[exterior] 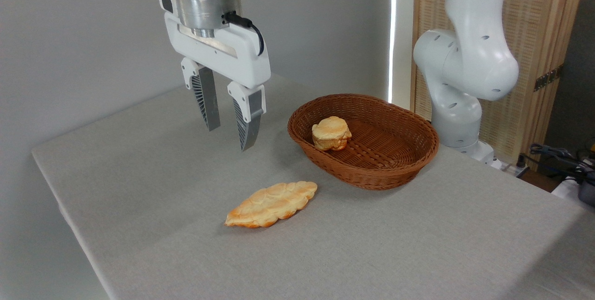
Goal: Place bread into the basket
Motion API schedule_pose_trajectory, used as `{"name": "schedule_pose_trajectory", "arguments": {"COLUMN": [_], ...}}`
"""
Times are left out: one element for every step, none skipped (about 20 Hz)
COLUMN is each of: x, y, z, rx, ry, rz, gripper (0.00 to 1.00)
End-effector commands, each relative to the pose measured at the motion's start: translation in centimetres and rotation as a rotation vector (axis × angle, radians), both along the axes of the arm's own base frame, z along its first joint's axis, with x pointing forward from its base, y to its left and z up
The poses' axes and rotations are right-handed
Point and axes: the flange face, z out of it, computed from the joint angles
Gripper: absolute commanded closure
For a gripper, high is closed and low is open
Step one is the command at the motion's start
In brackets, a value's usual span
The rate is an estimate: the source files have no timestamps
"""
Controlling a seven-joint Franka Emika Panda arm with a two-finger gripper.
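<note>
The bread (331,133), a chunky golden-orange roll with a pale toasted top, lies inside the oval brown wicker basket (372,176), near its left wall. My gripper (230,138) hangs in the air to the left of the basket, above the grey table. Its two ribbed fingers (207,100) point down and stand apart, with nothing between them. The gripper touches neither the roll nor the basket.
A longer flat braided bread (272,203) lies on the grey tablecloth (395,249) in front of the basket. The arm's white base (458,104) stands at the table's back right. The table's left edge runs diagonally far to the left of the gripper.
</note>
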Motion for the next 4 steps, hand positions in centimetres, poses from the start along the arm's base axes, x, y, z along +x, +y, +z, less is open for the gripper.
{"name": "schedule_pose_trajectory", "arguments": {"x": [0.55,0.62,0.62,0.69], "y": [0.23,0.20,0.20,0.18], "z": [0.11,-0.06,-0.06,-0.11], "rx": [-0.016,-0.017,-0.017,-0.018], "ry": [0.002,0.006,0.006,0.005], "rz": [-0.003,0.004,0.004,0.005], "gripper": [0.00,0.00,0.00,0.00]}}
